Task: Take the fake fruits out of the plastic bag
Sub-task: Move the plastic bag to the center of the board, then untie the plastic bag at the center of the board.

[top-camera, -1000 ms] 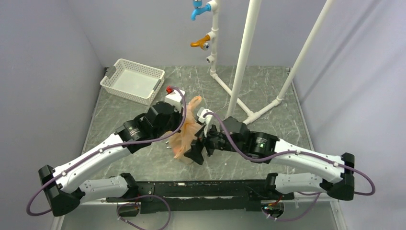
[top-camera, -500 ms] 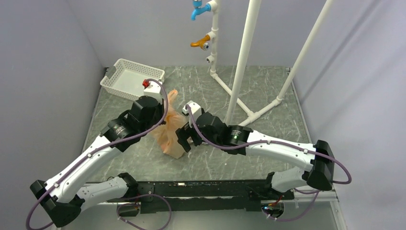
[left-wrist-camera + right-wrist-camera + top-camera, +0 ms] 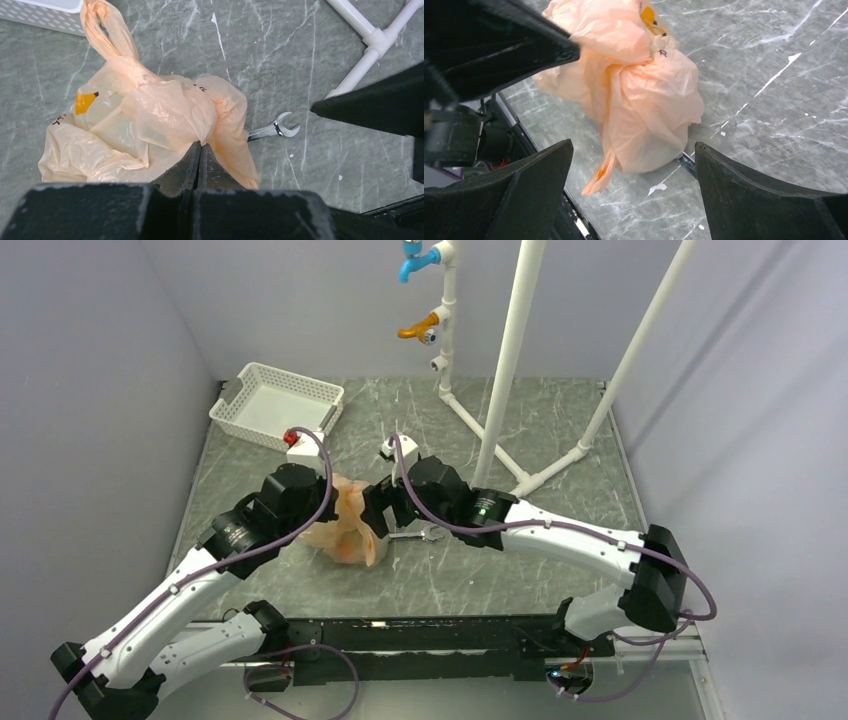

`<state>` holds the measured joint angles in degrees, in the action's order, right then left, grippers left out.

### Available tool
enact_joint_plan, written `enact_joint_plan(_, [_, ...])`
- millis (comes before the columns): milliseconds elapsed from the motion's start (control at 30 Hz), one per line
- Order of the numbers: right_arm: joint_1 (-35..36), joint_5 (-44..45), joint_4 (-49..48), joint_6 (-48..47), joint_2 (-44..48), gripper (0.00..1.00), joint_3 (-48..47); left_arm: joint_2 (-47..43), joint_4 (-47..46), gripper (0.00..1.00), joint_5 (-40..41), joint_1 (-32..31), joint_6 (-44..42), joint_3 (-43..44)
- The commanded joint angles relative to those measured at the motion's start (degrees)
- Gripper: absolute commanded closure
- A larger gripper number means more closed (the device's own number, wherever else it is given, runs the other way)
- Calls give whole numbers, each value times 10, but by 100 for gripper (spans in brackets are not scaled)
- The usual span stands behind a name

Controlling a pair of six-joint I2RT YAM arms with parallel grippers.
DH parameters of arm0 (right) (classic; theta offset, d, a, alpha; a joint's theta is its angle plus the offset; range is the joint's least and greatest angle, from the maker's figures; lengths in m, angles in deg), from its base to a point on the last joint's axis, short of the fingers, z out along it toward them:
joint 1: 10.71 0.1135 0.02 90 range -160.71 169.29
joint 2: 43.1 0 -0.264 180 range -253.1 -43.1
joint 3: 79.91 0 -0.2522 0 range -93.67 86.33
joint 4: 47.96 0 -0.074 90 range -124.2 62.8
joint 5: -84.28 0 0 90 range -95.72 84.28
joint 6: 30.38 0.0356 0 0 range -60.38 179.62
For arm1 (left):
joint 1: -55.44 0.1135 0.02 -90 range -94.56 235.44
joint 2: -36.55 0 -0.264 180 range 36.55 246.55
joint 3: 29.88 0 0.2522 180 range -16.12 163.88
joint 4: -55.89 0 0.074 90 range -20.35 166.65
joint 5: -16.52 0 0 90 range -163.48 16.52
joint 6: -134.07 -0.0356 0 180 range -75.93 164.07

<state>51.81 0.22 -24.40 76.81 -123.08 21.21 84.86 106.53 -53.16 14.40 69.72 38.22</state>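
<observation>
A second ago I have the plastic bag (image 3: 345, 530) hoisted between the two arms near the middle of the table (image 3: 560, 420). Now it still hangs from my left gripper, and both arms have swung over toward 9 o'clock with it. The wrench (image 3: 418, 536) lies just at the bag's 3 o'clock edge, and the white basket (image 3: 275, 405) sits well off at 11 o'clock.

My left gripper (image 3: 200, 150) has its fingers pressed together, and in the wrist view a fold of the peach film runs right into the tips, so I judge it is pinching the bag. My right gripper (image 3: 634, 144) hangs beside the bag with its fingers spread wide, holding nothing.

No fake fruits lie on the table, so I take them to be inside the bag. A yellow-orange patch shows through the film, but I cannot tell whether it is print or fruit.

Holding the bag up gives me no progress on emptying it, but it is now steadied at one fold. The free right fingers are placed to take a second fold or handle and open the mouth.
</observation>
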Motion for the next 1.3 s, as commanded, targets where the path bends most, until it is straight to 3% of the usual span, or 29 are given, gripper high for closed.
enact_joint_plan(0, [-9,-35,-36,4,-30,5,-41,-14,-2,100,-15,2,22,-1])
enact_joint_plan(300, [-13,-23,-46,-18,-66,13,-54,-38,1,100,-20,2,41,-31])
enact_joint_plan(533, [-15,-46,-53,-28,-100,28,-67,-29,9,100,-23,2,46,-32])
enact_joint_plan(900, [-18,-29,-55,-31,-137,31,-86,-20,8,100,-40,2,76,-47])
enact_joint_plan(1267, [-17,-32,-63,-22,-149,49,-78,-38,20,100,-22,2,82,-74])
